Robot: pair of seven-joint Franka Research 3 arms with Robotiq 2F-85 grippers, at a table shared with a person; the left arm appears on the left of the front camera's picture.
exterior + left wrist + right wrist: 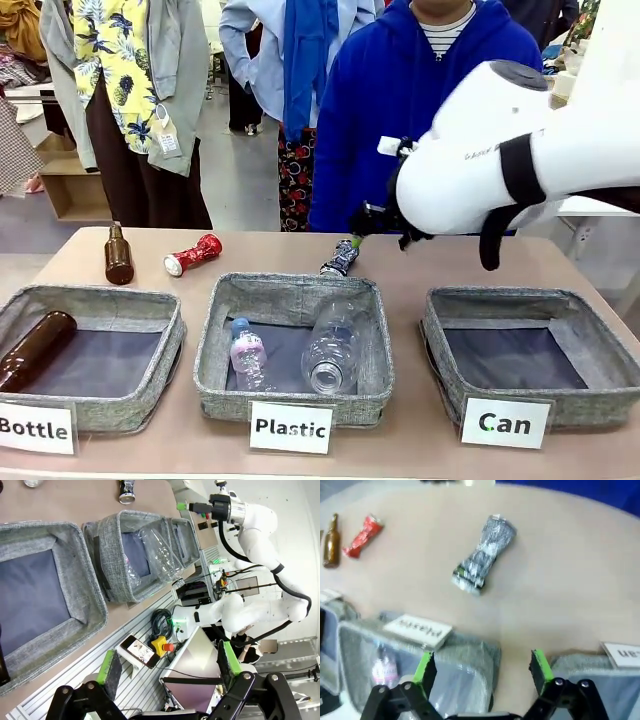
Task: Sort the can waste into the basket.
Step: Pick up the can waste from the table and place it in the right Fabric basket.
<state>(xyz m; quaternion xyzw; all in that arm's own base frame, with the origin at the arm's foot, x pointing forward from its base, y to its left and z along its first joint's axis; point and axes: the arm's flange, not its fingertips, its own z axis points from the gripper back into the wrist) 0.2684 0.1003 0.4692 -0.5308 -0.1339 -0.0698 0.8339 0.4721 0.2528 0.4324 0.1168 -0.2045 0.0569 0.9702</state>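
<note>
black can (340,258) is lying crushed on the bench (450,255), just behind the far edge of the plastic basket (290,286), about mid-bench. red can (193,254) lies toward the far left corner, next to a brown bottle (118,256) lying on its side. can basket (500,295) sits at the near right corner. right gripper (482,667) hangs above the black can, fingers wide apart, not touching it. left gripper (167,664) is out past the bench's near edge, fingers apart too.

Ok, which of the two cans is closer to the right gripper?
The black can, just ahead of the right gripper; the red can lies much farther off.
</note>
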